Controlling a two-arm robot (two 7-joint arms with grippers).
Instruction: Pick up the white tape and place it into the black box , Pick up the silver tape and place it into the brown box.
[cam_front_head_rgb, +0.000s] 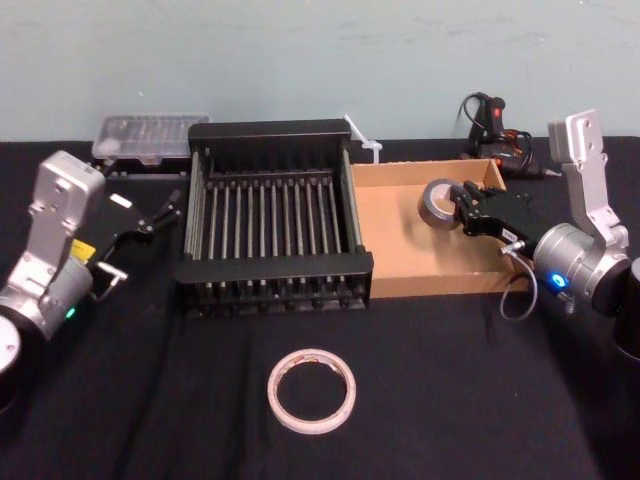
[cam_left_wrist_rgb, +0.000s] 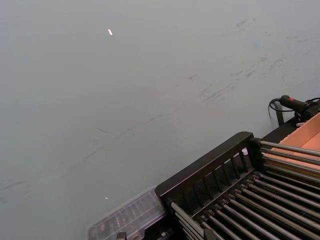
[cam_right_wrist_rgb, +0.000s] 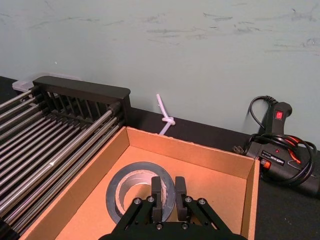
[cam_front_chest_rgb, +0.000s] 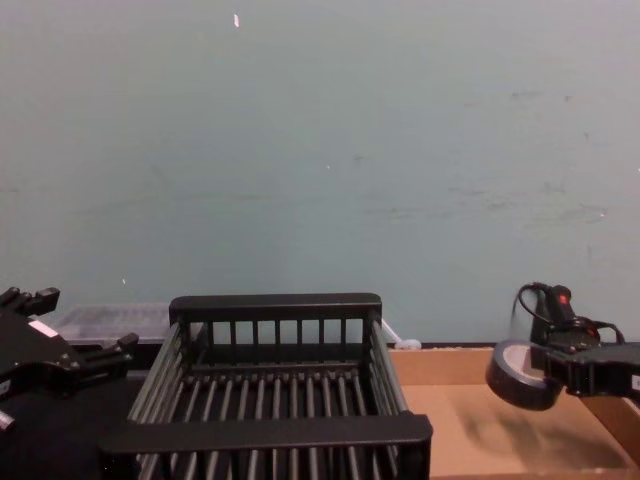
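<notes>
The silver tape (cam_front_head_rgb: 437, 200) hangs tilted over the brown box (cam_front_head_rgb: 430, 280), clear of its floor in the chest view. My right gripper (cam_front_head_rgb: 462, 210) is shut on the roll's wall. In the right wrist view its fingers (cam_right_wrist_rgb: 161, 192) pinch the near side of the silver tape (cam_right_wrist_rgb: 131, 182) above the tray's cardboard floor. The white tape (cam_front_head_rgb: 311, 390) lies flat on the black cloth in front of the black box (cam_front_head_rgb: 275, 268). My left gripper (cam_front_head_rgb: 150, 215) rests open at the left of the crate, holding nothing.
A clear plastic case (cam_front_head_rgb: 150, 135) lies behind the crate at the back left. A white plastic tie (cam_front_head_rgb: 362, 138) sits behind the gap between the two boxes. A black glue gun with its cord (cam_front_head_rgb: 495, 120) lies behind the brown box.
</notes>
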